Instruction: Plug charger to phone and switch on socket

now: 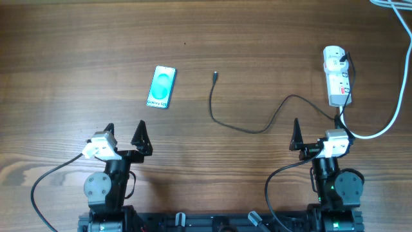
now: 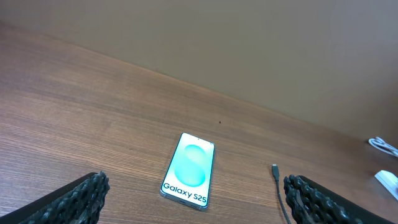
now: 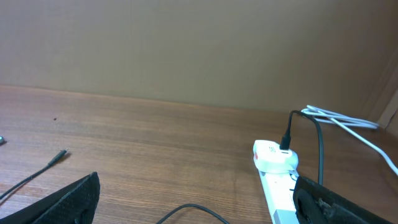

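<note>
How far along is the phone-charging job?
Done: the charger appears plugged in at the socket. In hand: nothing; the left gripper and right gripper are open and empty. Left: the plug tip lies apart from the phone, so plugging it in and switching the socket on remain.

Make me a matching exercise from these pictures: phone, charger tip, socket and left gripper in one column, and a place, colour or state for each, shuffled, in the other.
Column one
1. phone
2. charger tip
3. socket
4. left gripper

Column two
A. open, holding nothing
B. white, farthest to the right
C. lying face up, teal screen
D. lying loose, plugged into nothing

Pairs: 1-C, 2-D, 3-B, 4-A.
</note>
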Tool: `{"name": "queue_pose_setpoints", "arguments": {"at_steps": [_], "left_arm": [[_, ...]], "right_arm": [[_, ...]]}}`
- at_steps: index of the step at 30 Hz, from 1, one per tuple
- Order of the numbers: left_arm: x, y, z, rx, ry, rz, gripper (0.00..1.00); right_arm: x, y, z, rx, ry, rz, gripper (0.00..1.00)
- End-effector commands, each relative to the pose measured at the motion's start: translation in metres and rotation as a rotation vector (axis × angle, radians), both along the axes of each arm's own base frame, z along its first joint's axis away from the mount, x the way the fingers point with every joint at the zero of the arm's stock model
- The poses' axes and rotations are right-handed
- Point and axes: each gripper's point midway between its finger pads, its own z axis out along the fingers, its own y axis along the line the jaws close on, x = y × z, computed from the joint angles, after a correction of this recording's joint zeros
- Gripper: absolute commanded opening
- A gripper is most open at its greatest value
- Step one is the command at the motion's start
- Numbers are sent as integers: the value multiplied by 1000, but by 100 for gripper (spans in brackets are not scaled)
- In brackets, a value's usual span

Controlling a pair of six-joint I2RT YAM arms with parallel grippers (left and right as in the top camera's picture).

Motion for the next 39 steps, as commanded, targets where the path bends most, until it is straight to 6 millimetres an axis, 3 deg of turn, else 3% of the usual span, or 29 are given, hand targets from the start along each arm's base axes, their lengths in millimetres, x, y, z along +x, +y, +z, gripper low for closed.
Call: {"name": "queue_pose_setpoints", "arguments": {"at_steps": [1, 18, 25, 27, 33, 39], "left_arm": [[0, 2, -4, 23, 15, 9, 100], [0, -4, -1, 20, 2, -27, 100], [-1, -13, 12, 20, -33, -82, 100], [-5, -24, 25, 96, -71, -150, 100], [-9, -30, 60, 118, -52, -185, 100], [0, -40, 129, 138, 48, -265, 100]], "right_arm": [[0, 3, 0, -12, -1, 17, 100], [0, 3, 0, -10, -1, 18, 100], [-7, 37, 19, 33, -65, 217, 100], [-9, 40, 25, 48, -58, 239, 100], [-27, 52, 78, 63, -65, 315, 100], [-37, 61, 124, 94, 127, 366, 100]]}}
